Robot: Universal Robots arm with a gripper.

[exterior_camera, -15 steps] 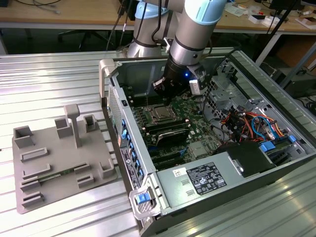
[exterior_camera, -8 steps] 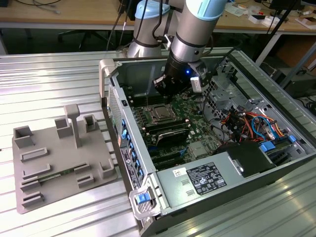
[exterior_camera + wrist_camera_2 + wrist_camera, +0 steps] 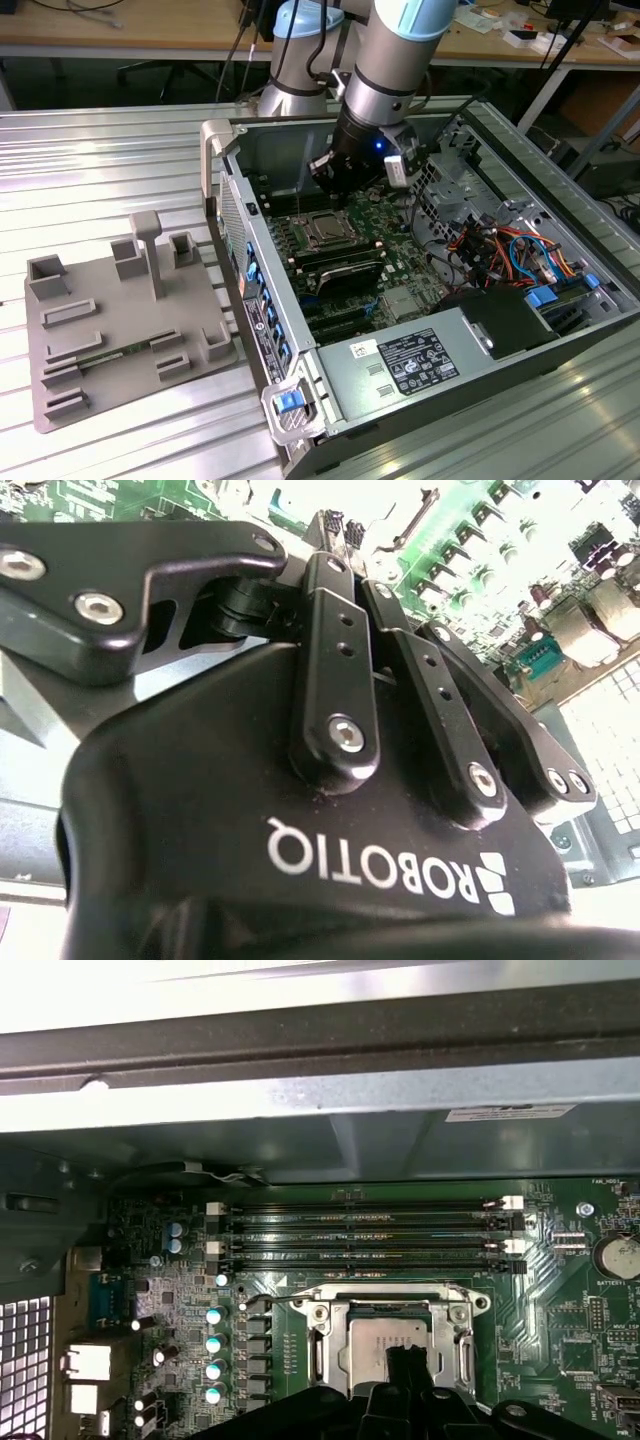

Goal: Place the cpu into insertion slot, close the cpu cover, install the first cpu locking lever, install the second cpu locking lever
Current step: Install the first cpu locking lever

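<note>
Cpu [image 3: 385, 1352] already sits in the insertion slot [image 3: 330, 1360] with the cpu cover [image 3: 392, 1305] lying flat around it, so I judge the levers are what remains, while the gripper [image 3: 408, 1358] hovers right above, fingers pressed together on nothing.

open-topped case [image 3: 470, 330]: clear entry from above. socket [image 3: 392, 1345] area hemmed by case wall [image 3: 300, 1110] on its far side, memory slots [image 3: 365, 1225] between; black finned bars [image 3: 340, 270] near; cable bundle [image 3: 500, 250] toward the exterior view's right.
</note>
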